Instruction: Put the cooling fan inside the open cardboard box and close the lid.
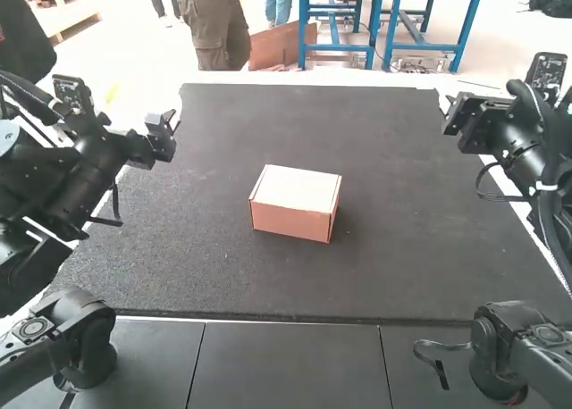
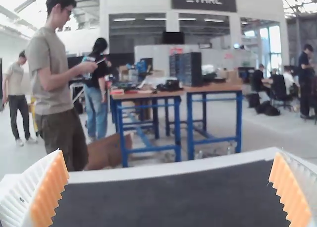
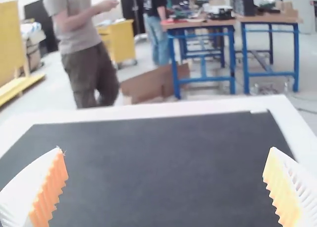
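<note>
Fingers wide apart and empty on your left gripper (image 2: pixel 167 172) and right gripper (image 3: pixel 166 167). The cardboard box (image 1: pixel 295 202) looks already shut, so just stay clear.

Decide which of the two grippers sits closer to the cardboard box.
The left gripper: in the high view it sits somewhat nearer the closed cardboard box than the right gripper does.
</note>
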Tool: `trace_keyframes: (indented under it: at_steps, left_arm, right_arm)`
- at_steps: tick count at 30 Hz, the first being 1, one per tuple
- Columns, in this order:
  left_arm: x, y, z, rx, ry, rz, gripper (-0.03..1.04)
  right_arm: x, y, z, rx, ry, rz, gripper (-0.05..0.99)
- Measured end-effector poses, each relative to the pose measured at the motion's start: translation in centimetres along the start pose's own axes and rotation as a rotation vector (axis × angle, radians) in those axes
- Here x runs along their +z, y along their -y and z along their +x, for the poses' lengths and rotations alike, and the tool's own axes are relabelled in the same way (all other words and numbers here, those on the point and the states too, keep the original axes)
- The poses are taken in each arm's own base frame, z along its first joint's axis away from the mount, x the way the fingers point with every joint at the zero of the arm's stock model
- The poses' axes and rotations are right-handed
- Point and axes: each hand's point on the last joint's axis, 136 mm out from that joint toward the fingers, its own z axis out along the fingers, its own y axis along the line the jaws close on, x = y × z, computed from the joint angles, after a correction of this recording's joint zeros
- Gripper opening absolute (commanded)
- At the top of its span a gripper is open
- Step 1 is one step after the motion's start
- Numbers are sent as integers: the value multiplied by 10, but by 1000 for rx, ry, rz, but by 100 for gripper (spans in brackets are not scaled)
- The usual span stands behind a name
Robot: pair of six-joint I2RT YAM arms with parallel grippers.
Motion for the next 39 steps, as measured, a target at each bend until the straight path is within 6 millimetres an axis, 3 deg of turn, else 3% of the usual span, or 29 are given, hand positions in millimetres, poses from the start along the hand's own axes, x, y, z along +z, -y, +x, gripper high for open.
trace_keyframes:
  at_steps: [6, 22, 29, 39]
  left_arm:
    - [-10, 0, 23, 2, 5, -1, 96]
    - [-27, -5, 84, 23, -79, -31, 95]
    - [-29, -23, 107, 45, -158, -107, 96]
    - [-38, -65, 130, 36, -251, -265, 96]
  right_arm:
    - [-11, 6, 13, -32, 72, 16, 91]
    - [-23, 26, 76, -104, 78, 47, 91]
    - [-25, 20, 78, -113, 89, 3, 91]
    - [-21, 28, 120, -108, -9, 27, 91]
